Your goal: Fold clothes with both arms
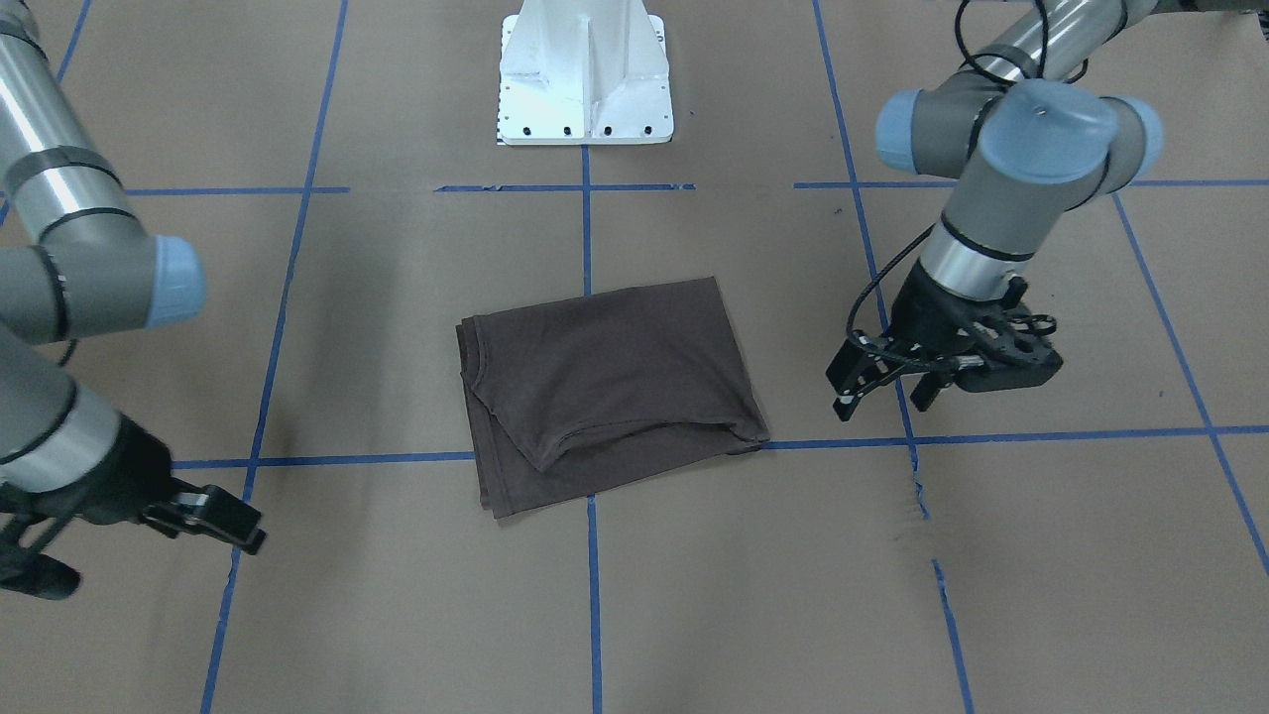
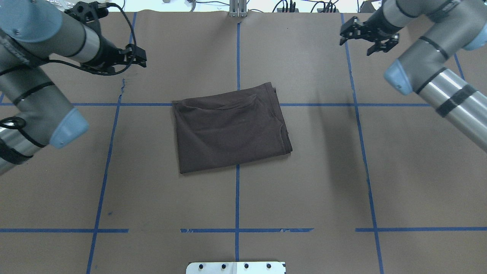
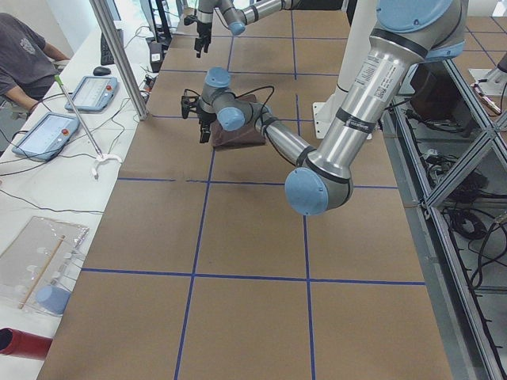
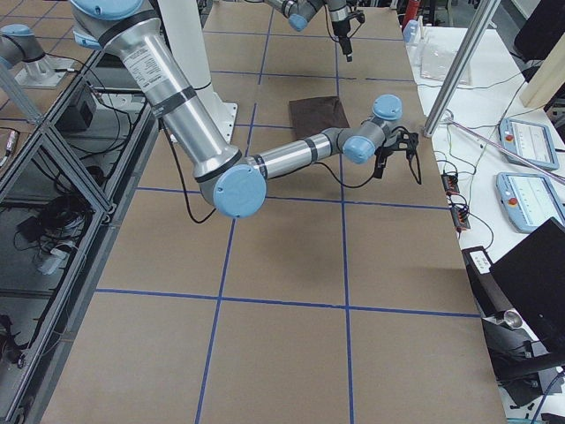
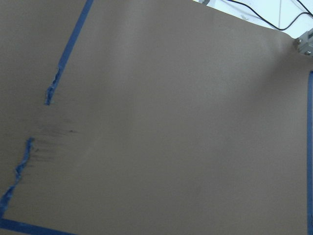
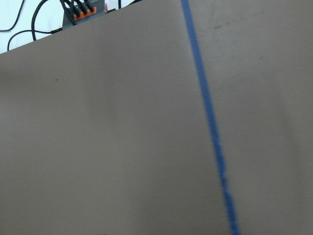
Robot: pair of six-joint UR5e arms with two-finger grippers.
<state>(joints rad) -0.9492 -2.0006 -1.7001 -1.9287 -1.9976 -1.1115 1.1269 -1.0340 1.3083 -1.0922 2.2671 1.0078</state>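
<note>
T-shirt (image 2: 230, 127), folded, well apart between spread left jaws and spread right jaws.

In the left-side view the folded dark grey-brown cotton T-shirt (image 3: 234, 140) lies partly hidden behind the near arm's black two-finger left gripper (image 3: 196, 119); the far black right gripper (image 3: 203, 36) is too small to judge. The white metal pedestal base (image 1: 585, 79) is cropped by the front view's top edge.
</note>
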